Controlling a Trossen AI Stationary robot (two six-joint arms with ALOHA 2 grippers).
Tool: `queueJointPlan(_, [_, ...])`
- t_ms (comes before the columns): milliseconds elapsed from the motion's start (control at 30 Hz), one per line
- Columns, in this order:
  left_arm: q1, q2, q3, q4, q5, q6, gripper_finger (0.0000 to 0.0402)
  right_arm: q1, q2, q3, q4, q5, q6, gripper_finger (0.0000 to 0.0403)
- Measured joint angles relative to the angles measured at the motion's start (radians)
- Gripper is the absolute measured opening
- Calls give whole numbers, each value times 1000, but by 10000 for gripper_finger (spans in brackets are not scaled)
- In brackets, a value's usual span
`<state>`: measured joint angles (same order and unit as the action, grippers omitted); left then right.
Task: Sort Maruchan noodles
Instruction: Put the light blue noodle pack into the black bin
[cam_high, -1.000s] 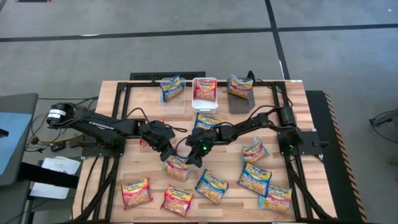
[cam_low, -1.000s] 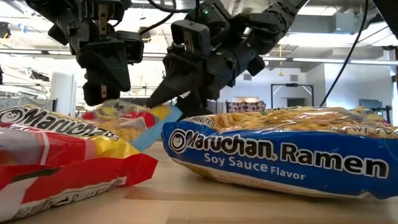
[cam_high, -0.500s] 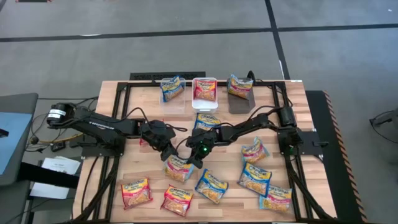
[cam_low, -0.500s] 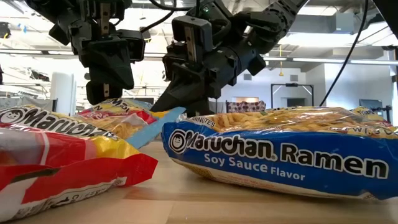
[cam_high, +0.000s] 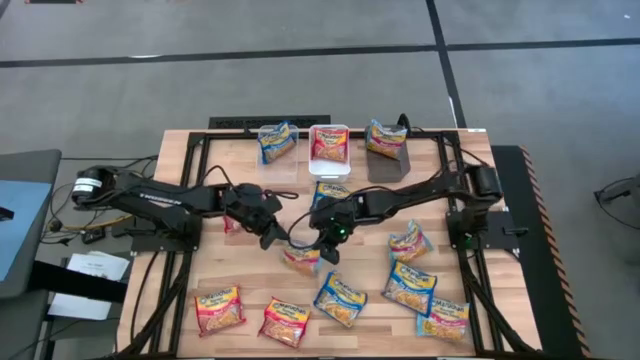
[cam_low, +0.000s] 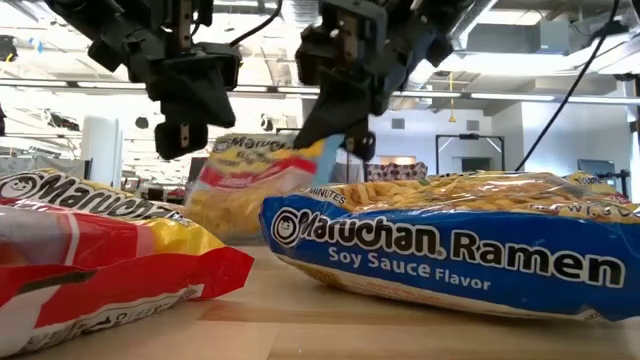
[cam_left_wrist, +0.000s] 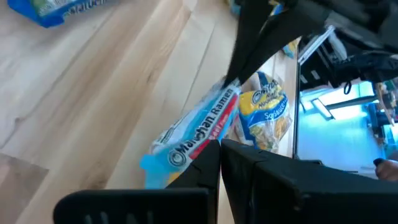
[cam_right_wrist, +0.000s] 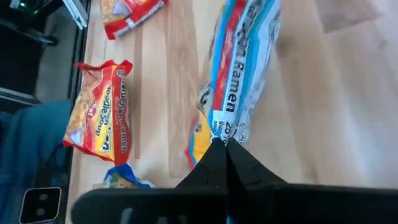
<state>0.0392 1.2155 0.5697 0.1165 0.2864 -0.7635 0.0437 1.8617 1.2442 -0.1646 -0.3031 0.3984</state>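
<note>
- My right gripper sat over the middle of the wooden surface, its fingers closed tight on the top edge of one ramen packet.
- In the low view that held packet hung tilted under the right gripper, clear of the surface.
- The right wrist view showed the held packet edge-on, with blue and red trim and the word "Ramen" readable.
- My left gripper hovered just beside the held packet on its left; its fingers stood pressed together with nothing between them.
- In the low view the left gripper hung above the surface, close to the packet but not touching it.
- Three bins stood along the far edge: a clear bin, a white bin and a dark grey bin, each with a packet in or on it.
- A blue-trimmed packet lay just before the white bin.
- Two red-trimmed packets lay at the near left of the surface.
- A blue soy sauce packet lay near centre, closest to the low camera.
- Three further packets lay at the near right.
</note>
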Motion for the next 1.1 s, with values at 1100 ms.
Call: queueJointPlan(1100, [64,-19,141,6,-6,127,0,-156,-436,0,-630,382,-299,3])
